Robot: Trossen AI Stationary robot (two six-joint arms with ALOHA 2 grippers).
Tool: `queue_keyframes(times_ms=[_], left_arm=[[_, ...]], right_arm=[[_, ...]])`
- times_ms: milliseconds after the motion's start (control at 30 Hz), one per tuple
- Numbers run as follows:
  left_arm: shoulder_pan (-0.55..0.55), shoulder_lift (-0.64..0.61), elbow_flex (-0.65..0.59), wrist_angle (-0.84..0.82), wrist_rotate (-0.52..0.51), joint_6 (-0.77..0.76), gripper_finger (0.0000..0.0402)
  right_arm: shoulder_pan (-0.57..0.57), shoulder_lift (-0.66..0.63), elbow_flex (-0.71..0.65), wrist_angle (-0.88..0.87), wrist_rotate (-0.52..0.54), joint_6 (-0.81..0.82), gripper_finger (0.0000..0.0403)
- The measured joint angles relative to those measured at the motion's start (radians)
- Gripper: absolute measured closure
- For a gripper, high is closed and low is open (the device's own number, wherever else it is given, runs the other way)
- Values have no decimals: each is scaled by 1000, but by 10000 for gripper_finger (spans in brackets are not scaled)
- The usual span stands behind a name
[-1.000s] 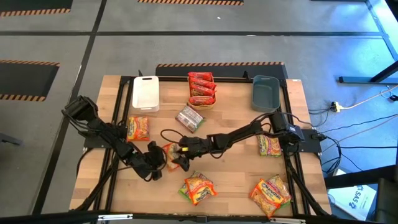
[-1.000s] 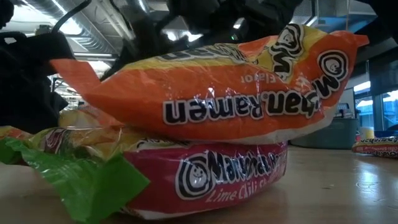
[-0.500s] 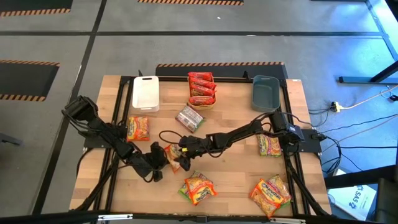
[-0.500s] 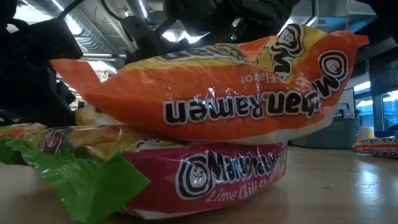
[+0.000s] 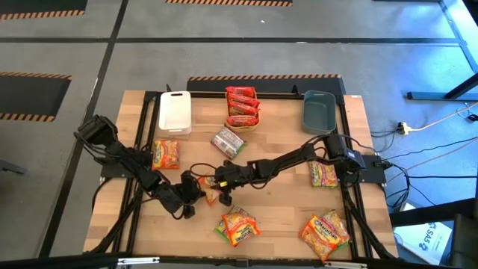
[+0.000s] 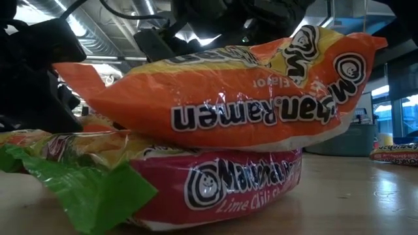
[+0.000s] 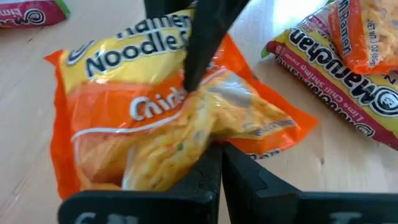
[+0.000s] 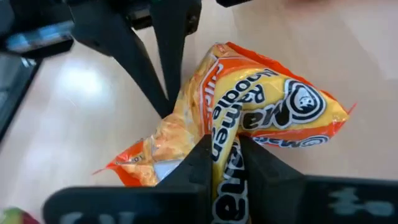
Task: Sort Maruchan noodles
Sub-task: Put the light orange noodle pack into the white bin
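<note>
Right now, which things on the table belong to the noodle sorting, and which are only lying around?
Job: orange chicken ramen packet, pinched by left gripper and right gripper; loose Maruchan packets; white bin, orange bin, grey-blue bin.
Lying about: cables on the floor.

The wooden table [image 5: 284, 217] stands on a grey concrete floor [image 5: 224, 60] marked off by dark seams, with strips of black-and-orange hazard tape [image 5: 261, 78] laid along the edges of dark mats. Cables [image 5: 437, 123] trail across the floor to the right of the table, past a plug [image 5: 404, 128], where the floor takes on a blue sheen. Looking level across the tabletop, bright strip lights [image 6: 81, 29] hang among ducts in the ceiling overhead, and windows [image 6: 408, 104] glow at the far right of the room.
</note>
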Motion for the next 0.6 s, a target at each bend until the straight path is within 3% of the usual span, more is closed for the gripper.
queue_keyframes(times_ms=[133, 367, 500, 600], left_arm=[[7, -2, 9, 4, -16, 21, 395], [56, -2, 14, 3, -27, 76, 394], [112, -2, 14, 16, -27, 27, 369], [154, -16, 14, 58, -1, 24, 338]], right_arm=[[-19, -21, 0, -47, -13, -92, 366], [-89, -125, 1, -199, -15, -389, 364], [-120, -181, 1, -304, 18, -516, 368], [-125, -237, 1, -431, 103, -575, 366]])
